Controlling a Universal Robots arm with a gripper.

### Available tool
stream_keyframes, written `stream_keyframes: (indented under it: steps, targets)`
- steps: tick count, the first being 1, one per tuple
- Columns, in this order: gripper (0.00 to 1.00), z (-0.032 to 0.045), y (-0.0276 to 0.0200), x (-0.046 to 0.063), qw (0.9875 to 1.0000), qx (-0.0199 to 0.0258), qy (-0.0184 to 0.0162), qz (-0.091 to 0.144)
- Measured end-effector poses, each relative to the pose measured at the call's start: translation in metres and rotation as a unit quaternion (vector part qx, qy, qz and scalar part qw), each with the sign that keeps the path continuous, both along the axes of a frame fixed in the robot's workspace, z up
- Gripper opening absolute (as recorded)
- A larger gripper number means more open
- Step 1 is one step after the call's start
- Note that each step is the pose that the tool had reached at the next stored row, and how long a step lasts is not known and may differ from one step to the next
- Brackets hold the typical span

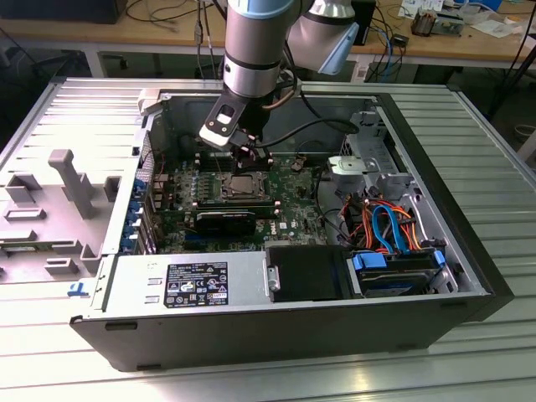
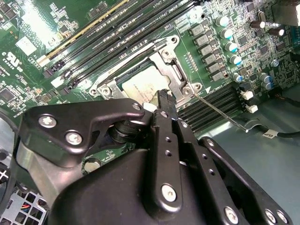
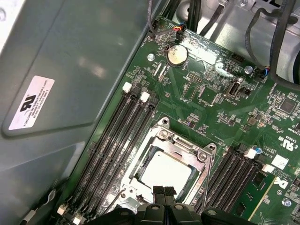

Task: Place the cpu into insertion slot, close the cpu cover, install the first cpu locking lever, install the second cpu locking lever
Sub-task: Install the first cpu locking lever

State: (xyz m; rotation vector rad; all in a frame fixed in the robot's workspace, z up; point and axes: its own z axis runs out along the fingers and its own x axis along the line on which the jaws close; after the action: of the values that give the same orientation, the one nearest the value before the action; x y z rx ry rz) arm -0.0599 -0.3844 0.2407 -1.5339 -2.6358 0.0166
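At the exterior view's left a grey panel (image 1: 59,193) lies on the slatted bench (image 1: 469,126) beside the open case (image 1: 251,335). Toward the middle the arm (image 1: 255,50) reaches down into the case. Its claw (image 1: 245,159) hangs just above the slot (image 1: 243,186) on the green board (image 1: 297,172). At the exterior view's right, blue and orange cables (image 1: 387,224) sit well apart from the work.

In both wrist views the cpu (image 3: 166,172) lies flat in the slot, silver top up. The cover (image 3: 183,145) is down around it, with the chip showing through its window, so the first two steps look done. The claw's fingers (image 3: 158,191) are pressed together with nothing visible between them. The tip stands at the socket's edge, touching the cover or just short of it; I cannot tell which.

What matters is the lever (image 2: 218,111). In the second wrist view this thin wire rod starts at the socket corner just beside the claw tip. Its long axis runs away from the socket, slanting across the black memory slots (image 2: 211,101) to a hooked end over the bare case floor. It looks unlatched. The claw is near its pivot end, well apart from its hook.
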Motion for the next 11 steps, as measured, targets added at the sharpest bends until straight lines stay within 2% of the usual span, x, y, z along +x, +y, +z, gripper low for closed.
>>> stream_keyframes:
  steps: [11]
  targets:
    - [0.11,0.0000,0.0000,0.0000,1.0000,0.0000,0.0000,0.010]
